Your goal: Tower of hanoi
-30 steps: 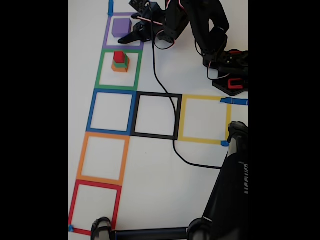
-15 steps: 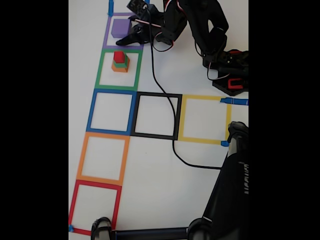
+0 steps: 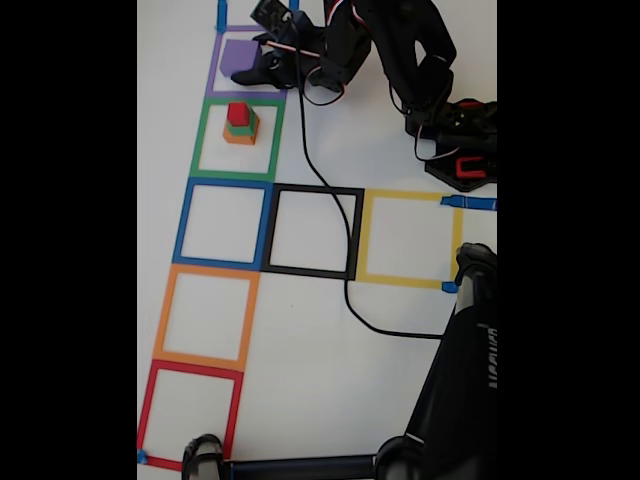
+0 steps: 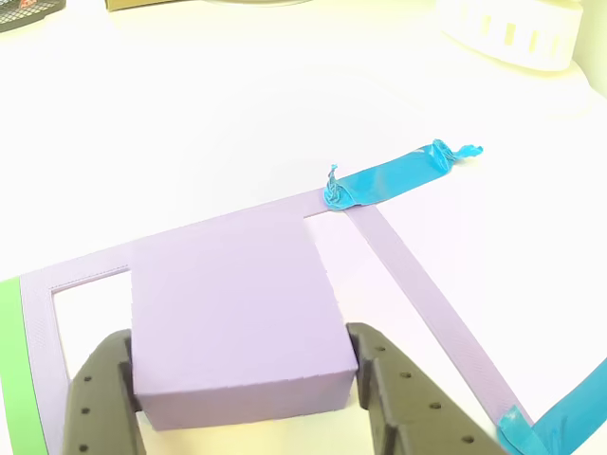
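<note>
The purple cube (image 3: 236,56) sits in the purple tape square (image 3: 213,75) at the top of the fixed view. One square below it, inside the green tape outline, the red cube (image 3: 238,112) tops the green cube (image 3: 241,128), which rests on the orange cube (image 3: 239,138). My gripper (image 3: 258,58) reaches in from the right and is closed on the purple cube. In the other view its fingers (image 4: 100,398) stand on either side of the purple cube (image 4: 232,322), close against its near sides. The cube rests on the table.
A column of tape squares runs down the left, blue (image 3: 185,220), orange (image 3: 160,315) and red (image 3: 147,410), with black (image 3: 355,230) and yellow (image 3: 365,235) to the right. A black cable (image 3: 330,200) crosses the table. A black stand (image 3: 460,380) fills the lower right. The arm base (image 3: 460,150) is at the upper right.
The gripper has moved left and up around the purple cube, now covering its right part. The purple cube has shifted slightly left; the other cubes have not moved.
</note>
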`<move>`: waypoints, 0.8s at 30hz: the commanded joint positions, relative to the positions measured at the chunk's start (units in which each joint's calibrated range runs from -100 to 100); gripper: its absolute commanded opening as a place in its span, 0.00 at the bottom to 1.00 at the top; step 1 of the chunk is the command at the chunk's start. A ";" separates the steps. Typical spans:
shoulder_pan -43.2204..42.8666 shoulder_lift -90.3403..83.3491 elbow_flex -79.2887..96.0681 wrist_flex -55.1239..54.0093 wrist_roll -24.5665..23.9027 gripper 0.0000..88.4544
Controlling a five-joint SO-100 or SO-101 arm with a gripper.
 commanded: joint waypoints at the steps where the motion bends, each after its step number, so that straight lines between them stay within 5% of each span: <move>1: -0.81 -0.68 -1.67 -1.00 0.00 0.21; 12: -1.86 -5.44 -1.76 4.18 0.00 0.15; 24: -2.82 -35.07 -5.22 41.67 0.00 0.13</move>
